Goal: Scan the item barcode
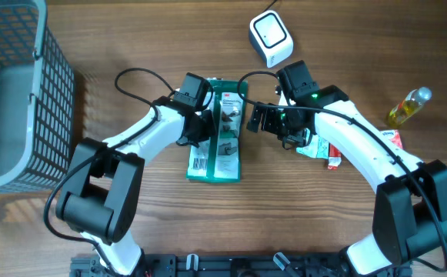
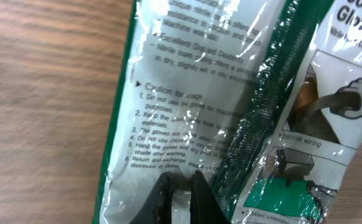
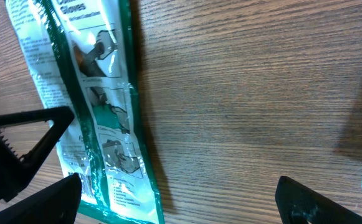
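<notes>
The left gripper [image 2: 179, 188] is closed tight against the film of the flat green-and-white plastic glove packet [image 1: 217, 131] lying mid-table; whether it has caught a fold I cannot tell. The slick wrap may slip free when lifted. The right gripper [image 1: 255, 117] gapes wide and empty just beside it.

We see bright, even light, white glare streaking the glove packet [image 2: 187, 93], its print slightly blurred, soft shadows beside it.
</notes>
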`<act>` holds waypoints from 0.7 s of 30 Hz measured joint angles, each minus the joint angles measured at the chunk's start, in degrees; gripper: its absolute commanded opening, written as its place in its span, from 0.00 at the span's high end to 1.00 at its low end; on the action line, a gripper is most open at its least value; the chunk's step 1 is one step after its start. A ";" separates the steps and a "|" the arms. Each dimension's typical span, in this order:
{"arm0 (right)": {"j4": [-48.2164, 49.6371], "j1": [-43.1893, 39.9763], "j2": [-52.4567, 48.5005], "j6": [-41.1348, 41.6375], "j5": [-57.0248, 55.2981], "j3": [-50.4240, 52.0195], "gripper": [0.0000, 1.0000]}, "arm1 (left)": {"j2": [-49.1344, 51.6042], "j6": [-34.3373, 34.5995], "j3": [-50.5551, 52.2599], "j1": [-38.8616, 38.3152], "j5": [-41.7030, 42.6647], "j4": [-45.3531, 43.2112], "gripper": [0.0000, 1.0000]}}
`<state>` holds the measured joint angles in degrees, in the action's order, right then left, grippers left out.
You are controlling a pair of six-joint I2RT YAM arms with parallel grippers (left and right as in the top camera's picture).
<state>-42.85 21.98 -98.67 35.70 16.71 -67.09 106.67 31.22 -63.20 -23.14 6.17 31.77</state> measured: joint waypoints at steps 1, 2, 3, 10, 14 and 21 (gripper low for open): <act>0.00 0.00 0.00 0.00 0.00 0.00 0.00 | -0.59 0.00 -0.13 0.04 -0.52 0.87 0.96; 0.04 0.00 0.00 0.00 0.02 0.00 0.00 | -2.16 0.00 -0.59 0.17 -1.03 1.55 0.96; 0.04 0.00 0.00 -0.02 0.22 0.00 0.00 | -3.45 0.00 -1.07 0.24 -1.33 1.57 0.96; 0.92 0.00 -1.29 -4.15 4.42 0.00 0.00 | -10.43 -3.32 -3.76 3.08 -2.12 6.56 0.96; 2.84 0.00 -4.13 -5.86 7.74 0.00 0.00 | -7.08 -7.39 -3.43 3.23 -2.29 7.74 0.96; 5.20 0.00 -8.96 -6.75 11.34 0.04 0.00 | 1.95 -12.35 -2.64 3.28 1.92 5.51 0.96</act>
<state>-37.65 21.98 -107.63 28.95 28.05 -67.05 108.62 18.87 -65.84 -19.86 8.10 37.28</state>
